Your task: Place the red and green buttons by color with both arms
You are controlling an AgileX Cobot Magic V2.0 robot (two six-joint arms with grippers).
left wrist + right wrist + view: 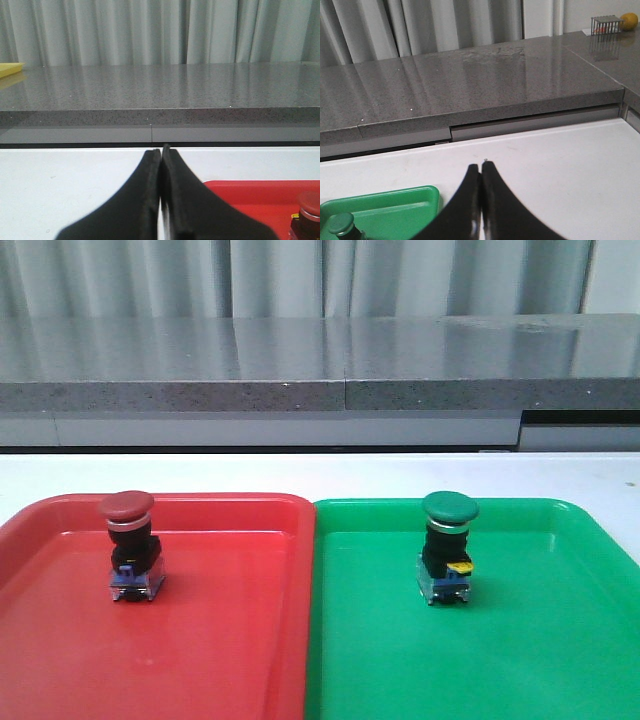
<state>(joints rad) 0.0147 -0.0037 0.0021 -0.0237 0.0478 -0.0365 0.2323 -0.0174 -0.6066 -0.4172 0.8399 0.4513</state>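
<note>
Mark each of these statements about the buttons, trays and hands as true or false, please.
1. The red button stands upright in the red tray. True.
2. The green button lies on its side. False: it stands upright in the green tray.
3. The left hand holds the red button. False: it is shut on nothing.
4. The right hand is shut and empty. True.
5. The two trays sit side by side. True.

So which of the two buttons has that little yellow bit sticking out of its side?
Both of them. A small yellow tab shows on the green button's black body; the red button in the red tray shows one too.
</note>
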